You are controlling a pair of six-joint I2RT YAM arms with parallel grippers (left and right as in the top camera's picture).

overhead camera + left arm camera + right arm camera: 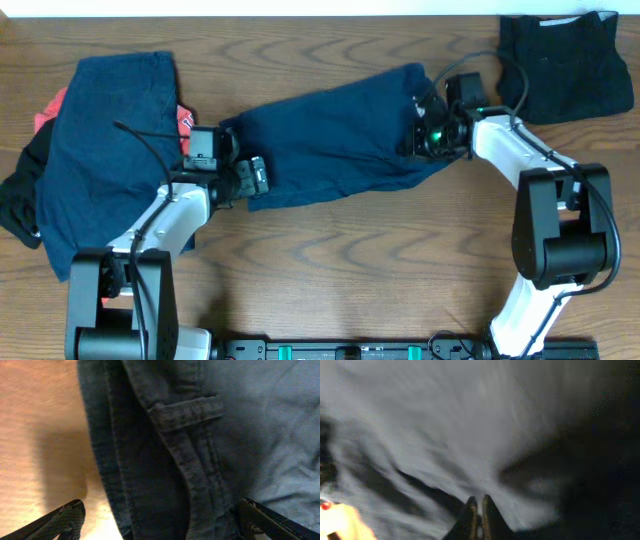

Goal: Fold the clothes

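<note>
A pair of navy shorts (335,135) lies spread across the middle of the table. My left gripper (255,178) is at its left end. In the left wrist view it (160,527) is open, one finger on each side of the waistband with its belt loop (187,412). My right gripper (422,135) is at the shorts' right end. In the blurred right wrist view its fingers (477,507) are pressed together on the navy fabric (445,435).
A pile of clothes lies at the far left: a navy piece (110,150) on top, a red-orange one (48,110) and a black one (20,205) showing beneath. A black folded garment (565,65) lies at the back right corner.
</note>
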